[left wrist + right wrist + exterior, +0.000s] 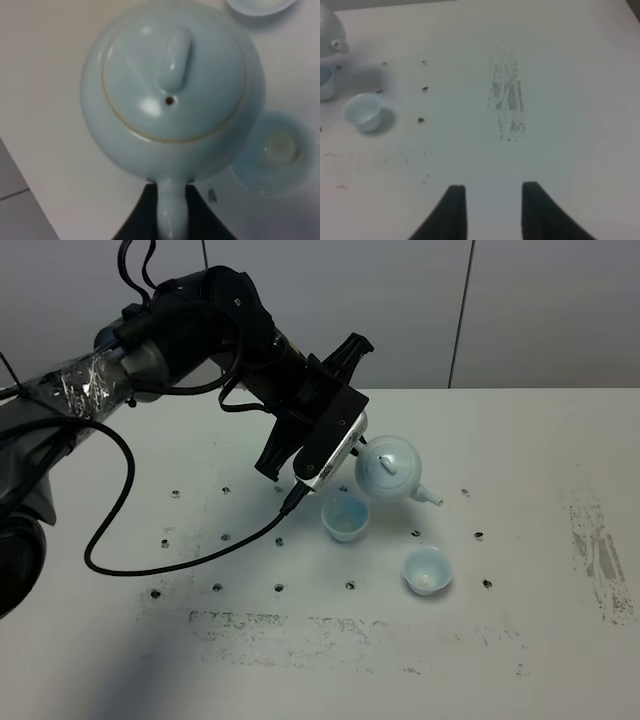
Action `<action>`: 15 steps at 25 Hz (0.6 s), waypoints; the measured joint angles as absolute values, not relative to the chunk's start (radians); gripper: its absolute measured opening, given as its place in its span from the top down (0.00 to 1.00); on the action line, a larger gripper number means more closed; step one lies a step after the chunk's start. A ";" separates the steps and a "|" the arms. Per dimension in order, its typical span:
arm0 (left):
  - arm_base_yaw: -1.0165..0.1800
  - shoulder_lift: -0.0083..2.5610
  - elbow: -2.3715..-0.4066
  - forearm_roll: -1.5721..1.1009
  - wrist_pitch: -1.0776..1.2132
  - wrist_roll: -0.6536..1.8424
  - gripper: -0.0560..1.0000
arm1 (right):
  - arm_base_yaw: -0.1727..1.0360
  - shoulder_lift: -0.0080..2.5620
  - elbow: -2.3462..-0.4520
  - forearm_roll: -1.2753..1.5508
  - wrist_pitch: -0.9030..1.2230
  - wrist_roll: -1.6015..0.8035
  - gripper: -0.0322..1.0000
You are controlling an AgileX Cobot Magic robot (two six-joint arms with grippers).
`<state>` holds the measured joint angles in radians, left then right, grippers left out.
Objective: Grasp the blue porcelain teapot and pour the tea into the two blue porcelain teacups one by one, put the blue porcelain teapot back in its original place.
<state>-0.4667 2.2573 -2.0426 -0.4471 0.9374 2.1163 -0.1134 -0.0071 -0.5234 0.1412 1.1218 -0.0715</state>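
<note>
The blue porcelain teapot [391,468] hangs near the table's middle, its spout [430,497] pointing right. It seems raised off the table, just behind the two blue porcelain teacups, the nearer [346,517] one on the right [427,570]. My left gripper [360,445] is shut on the teapot's handle [172,215]. The left wrist view shows the teapot's lid [175,75] from above, with one teacup [277,155] beside it and the other [257,4] at the frame edge. My right gripper [492,210] is open and empty, over bare table far from the teacups [364,112].
The white table [540,640] has rows of small dark screw holes [281,587] around the cups and grey scuff marks [600,555] at the right. A black cable [130,540] from the left arm loops over the table's left part.
</note>
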 joint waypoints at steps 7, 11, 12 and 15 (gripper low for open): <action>-0.478 2.257 -2.043 -0.420 0.939 2.119 0.84 | -0.113 -0.007 -0.523 0.141 1.122 -0.072 0.70; -0.483 2.257 -2.043 -0.361 0.939 2.119 0.84 | -0.113 -0.007 -0.523 0.141 1.122 -0.072 0.70; -0.483 2.258 -2.043 -0.355 0.939 2.119 0.84 | -0.113 -0.007 -0.523 0.141 1.122 -0.072 0.70; -0.484 2.258 -2.043 -0.355 0.938 2.119 0.84 | -0.113 -0.007 -0.523 0.141 1.122 -0.072 0.70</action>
<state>-0.4836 2.2582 -2.0426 -0.3548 0.9382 2.1193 -0.1134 -0.0071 -0.5234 0.1412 1.1218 -0.0715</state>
